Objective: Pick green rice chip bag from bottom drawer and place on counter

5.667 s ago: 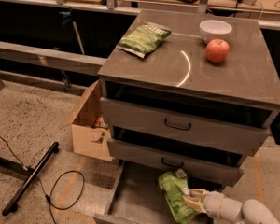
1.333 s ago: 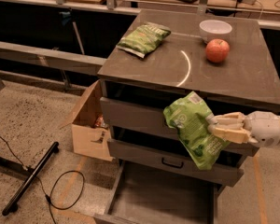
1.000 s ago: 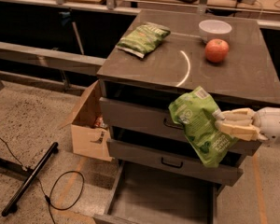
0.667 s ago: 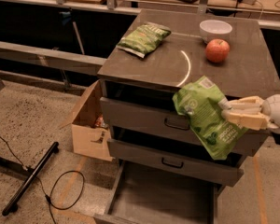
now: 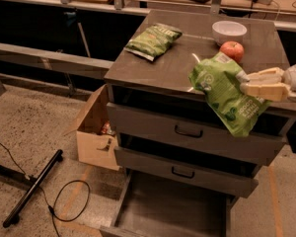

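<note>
My gripper [image 5: 246, 83] comes in from the right and is shut on the green rice chip bag [image 5: 224, 94]. The bright green pouch hangs tilted in the air, over the front edge of the counter [image 5: 163, 63] and in front of the top drawer. The bottom drawer [image 5: 172, 209] is pulled out below, its grey floor bare.
On the counter lie a darker olive-green chip bag [image 5: 153, 40], a red apple [image 5: 232, 50] and a white bowl [image 5: 229, 31]. Two upper drawers with black handles [image 5: 188, 131] are partly open. A cardboard box [image 5: 93, 130] stands left of the cabinet. A black stand and cable [image 5: 34, 191] lie on the floor.
My gripper has lifted the green bag out of the bottom drawer, up past the upper drawers to counter height and slightly right. The bottom drawer now holds nothing.
</note>
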{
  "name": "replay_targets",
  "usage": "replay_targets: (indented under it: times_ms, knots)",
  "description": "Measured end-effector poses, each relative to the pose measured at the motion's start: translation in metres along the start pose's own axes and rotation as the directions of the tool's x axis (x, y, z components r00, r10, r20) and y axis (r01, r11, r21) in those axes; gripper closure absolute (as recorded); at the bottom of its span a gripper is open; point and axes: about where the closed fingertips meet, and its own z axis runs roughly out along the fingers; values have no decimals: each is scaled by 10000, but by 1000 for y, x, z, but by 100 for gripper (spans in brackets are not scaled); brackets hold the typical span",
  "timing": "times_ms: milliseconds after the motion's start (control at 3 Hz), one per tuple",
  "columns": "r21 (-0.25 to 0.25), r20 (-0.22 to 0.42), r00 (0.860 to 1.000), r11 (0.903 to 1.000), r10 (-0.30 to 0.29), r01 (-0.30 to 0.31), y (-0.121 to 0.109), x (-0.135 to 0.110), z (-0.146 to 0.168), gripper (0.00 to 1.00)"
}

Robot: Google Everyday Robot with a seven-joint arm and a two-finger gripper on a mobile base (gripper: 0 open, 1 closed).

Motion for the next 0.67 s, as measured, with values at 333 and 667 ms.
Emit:
replay_targets:
  times_ms: [333,667]
  knots:
    - [554,-397,9992,9985,44,-22,-50,-12,0,100]
    - [1053,-383,9990,9943,210,-169,-86,-15,5,100]
